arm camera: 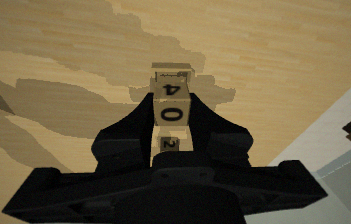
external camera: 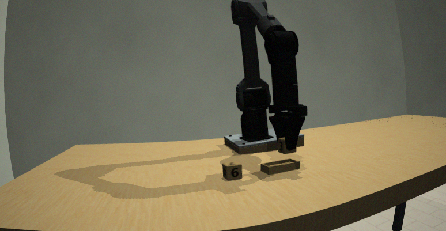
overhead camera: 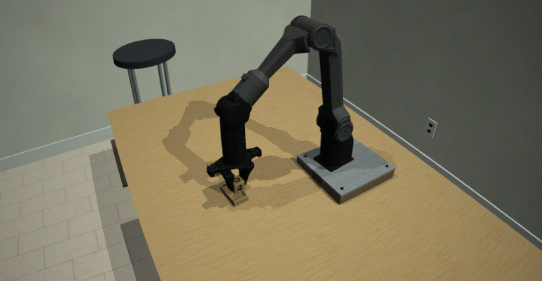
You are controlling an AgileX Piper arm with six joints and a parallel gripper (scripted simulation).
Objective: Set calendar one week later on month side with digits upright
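Note:
My gripper points straight down and is shut on a wooden digit cube. The cube hangs a short way above the small open wooden tray, which lies flat and empty on the table. In the exterior view the held cube is above the right part of the tray. In the wrist view the held cube shows a 4 and a 0, with the tray beneath it. A second cube, showing a 6, stands on the table just left of the tray.
The arm's grey base plate is on the table to the right of the tray. A black stool stands beyond the table's far edge. The table's left edge runs well away from the tray.

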